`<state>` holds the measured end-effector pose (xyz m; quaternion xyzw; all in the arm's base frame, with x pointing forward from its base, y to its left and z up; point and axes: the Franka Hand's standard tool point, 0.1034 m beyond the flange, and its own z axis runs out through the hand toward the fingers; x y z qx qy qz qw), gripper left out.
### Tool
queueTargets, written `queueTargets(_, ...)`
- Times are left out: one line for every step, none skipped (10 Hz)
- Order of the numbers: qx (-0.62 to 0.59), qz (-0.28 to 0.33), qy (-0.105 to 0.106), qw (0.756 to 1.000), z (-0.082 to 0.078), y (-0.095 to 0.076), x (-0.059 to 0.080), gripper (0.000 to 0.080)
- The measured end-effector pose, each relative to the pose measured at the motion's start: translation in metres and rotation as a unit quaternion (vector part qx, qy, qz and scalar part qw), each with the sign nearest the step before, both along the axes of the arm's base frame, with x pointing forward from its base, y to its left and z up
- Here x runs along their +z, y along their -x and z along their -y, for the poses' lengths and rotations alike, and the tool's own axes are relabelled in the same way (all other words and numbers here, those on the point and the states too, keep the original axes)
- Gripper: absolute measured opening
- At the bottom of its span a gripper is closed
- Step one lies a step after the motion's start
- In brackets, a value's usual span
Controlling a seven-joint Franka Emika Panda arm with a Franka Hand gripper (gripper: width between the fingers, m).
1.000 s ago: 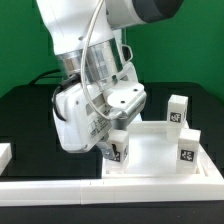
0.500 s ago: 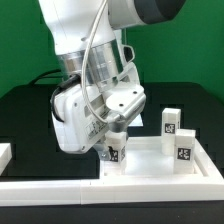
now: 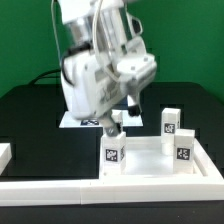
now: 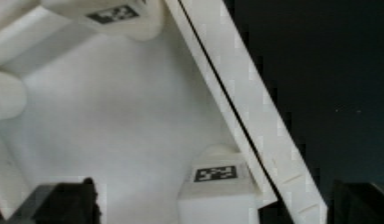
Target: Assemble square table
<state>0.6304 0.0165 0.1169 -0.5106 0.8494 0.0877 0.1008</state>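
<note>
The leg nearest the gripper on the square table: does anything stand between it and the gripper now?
Nothing visible does. The gripper hangs open just above the leg, which stands upright at a corner of the tabletop. Only open space lies between them. Two of the other legs stand to the exterior view's right, away from that gap.

The square table (image 3: 150, 157) is plain white, and its white block legs (image 3: 113, 153) each carry a black-and-white square tag. The tabletop (image 3: 30, 110) is black, the backdrop (image 3: 190, 40) green, and the border rail (image 3: 60, 188) white.
</note>
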Motion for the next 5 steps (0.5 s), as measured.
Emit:
queueTargets(0.003,0.014,-0.005,1.000,-0.0062,-0.0033,0.0200,0.0649)
queueTargets(0.004,0.019,-0.008,1.000,-0.0079,-0.0032,0.0276,0.0649)
queueTargets(0.004,0.017,-0.007,1.000,-0.0070,-0.0028,0.0241,0.0649)
queueTargets(0.004,0.015,-0.006,1.000,-0.0070,-0.0022,0.0220,0.0649)
queueTargets(0.004,0.015,-0.006,1.000,-0.0070,-0.0022,0.0219,0.0649)
